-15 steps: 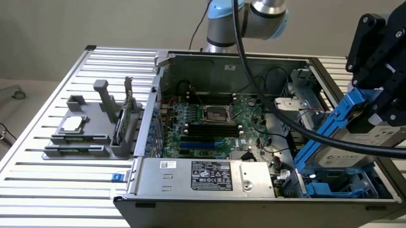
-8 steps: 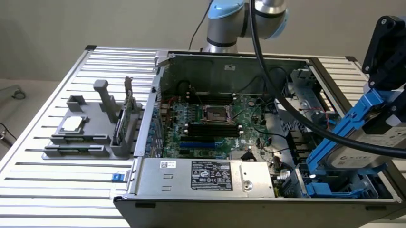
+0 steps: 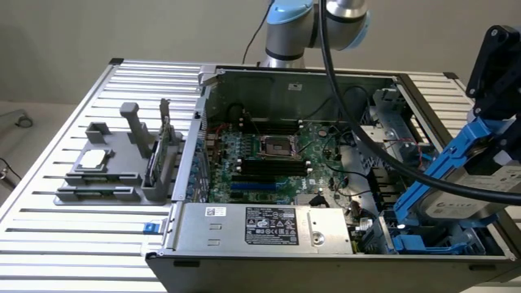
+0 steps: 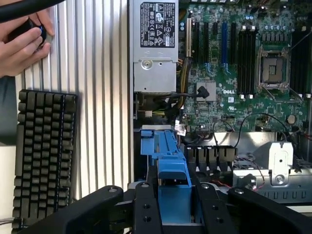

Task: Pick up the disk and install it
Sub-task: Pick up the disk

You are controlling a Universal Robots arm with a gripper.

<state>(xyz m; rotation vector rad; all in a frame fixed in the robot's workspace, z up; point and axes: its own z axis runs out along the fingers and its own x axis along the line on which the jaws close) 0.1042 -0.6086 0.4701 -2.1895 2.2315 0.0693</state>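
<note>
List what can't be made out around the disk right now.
- Exterior view: the disk is cut by the picture's right edge; a black cable crosses it.
- Exterior view: the blue drive cage beneath is partly hidden by the disk.
- Wrist view: the claw covers the disk's near end.

An open computer case (image 3: 285, 76) lies on a slatted metal table (image 3: 82, 244). In the exterior view, a grey power supply (image 3: 269, 227) sits at six o'clock of the green motherboard (image 3: 277, 159). At nine o'clock of the case stands a grey holder (image 3: 114, 177) carrying a small square chip (image 3: 92, 160). A black keyboard (image 4: 44, 151) lies at the table's edge.
</note>
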